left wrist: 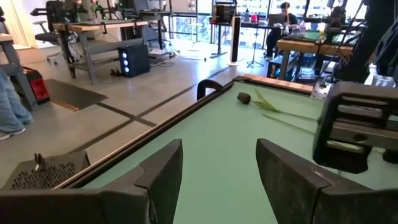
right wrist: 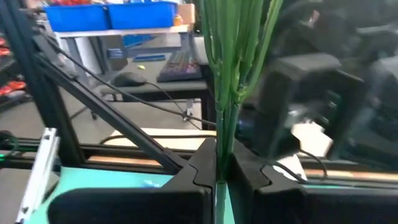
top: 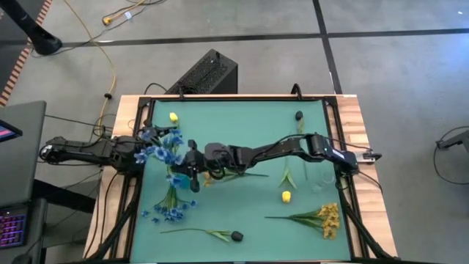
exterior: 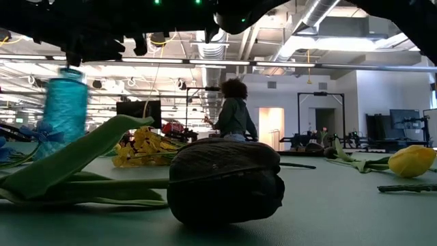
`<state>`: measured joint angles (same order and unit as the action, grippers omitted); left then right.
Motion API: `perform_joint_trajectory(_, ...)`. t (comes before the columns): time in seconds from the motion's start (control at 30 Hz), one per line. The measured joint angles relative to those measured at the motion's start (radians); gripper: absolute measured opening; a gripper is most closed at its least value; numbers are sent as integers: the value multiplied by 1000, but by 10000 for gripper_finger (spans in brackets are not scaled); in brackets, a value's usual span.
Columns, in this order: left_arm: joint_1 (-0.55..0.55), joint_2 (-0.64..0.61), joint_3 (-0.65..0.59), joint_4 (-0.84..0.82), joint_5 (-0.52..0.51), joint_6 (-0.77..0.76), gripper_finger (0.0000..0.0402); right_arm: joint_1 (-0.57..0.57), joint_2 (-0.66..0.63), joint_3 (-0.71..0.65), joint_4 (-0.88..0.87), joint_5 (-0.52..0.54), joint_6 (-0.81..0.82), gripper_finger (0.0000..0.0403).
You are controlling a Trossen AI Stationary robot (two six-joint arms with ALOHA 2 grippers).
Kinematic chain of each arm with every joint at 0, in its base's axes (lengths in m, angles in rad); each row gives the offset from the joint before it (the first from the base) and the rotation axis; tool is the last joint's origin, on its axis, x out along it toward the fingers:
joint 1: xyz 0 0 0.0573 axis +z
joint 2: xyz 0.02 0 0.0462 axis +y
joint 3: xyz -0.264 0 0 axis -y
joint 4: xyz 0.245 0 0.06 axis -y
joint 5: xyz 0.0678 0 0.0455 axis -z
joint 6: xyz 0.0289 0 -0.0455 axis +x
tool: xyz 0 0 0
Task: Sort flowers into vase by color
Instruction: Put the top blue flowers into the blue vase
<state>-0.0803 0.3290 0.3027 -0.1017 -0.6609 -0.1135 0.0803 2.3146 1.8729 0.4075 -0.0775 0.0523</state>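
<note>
My right gripper (top: pixel 192 174) reaches across the green mat to its left-middle and is shut on a sprig's green stems (right wrist: pixel 227 74). Blue blossoms (top: pixel 163 147) spread just beyond it. A teal vase (exterior: pixel 65 106) stands beside it, its top under the arms. My left gripper (left wrist: pixel 217 162) is open with nothing between its fingers, at the mat's left edge (top: pixel 143 150). Another blue sprig (top: pixel 172 205) lies flat nearby. A yellow-orange cluster (top: pixel 212 174) lies under the right arm. My right gripper pinches several thin green stems (right wrist: pixel 222 140) between its two shut fingers (right wrist: pixel 249 171). The fingers lie across the stems, which run on past them side by side. The blossoms are outside the wrist view. Whether the sprig touches the vase cannot be told.
On the mat lie a dark bud (top: pixel 236 236), a yellow bud (top: pixel 286 196), a yellow-orange sprig (top: pixel 326 218), a far yellow bud (top: pixel 173 116) and a far dark bud (top: pixel 299 115). A black box (top: pixel 209 73) stands beyond the far edge. A person (exterior: pixel 232 113) stands in the room.
</note>
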Motion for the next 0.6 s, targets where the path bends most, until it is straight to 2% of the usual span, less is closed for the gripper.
perform_joint_trajectory(0.6, 0, 0, -1, -24, 24, -3, 191, -15, -2, 1, -20, -4, -2, 47)
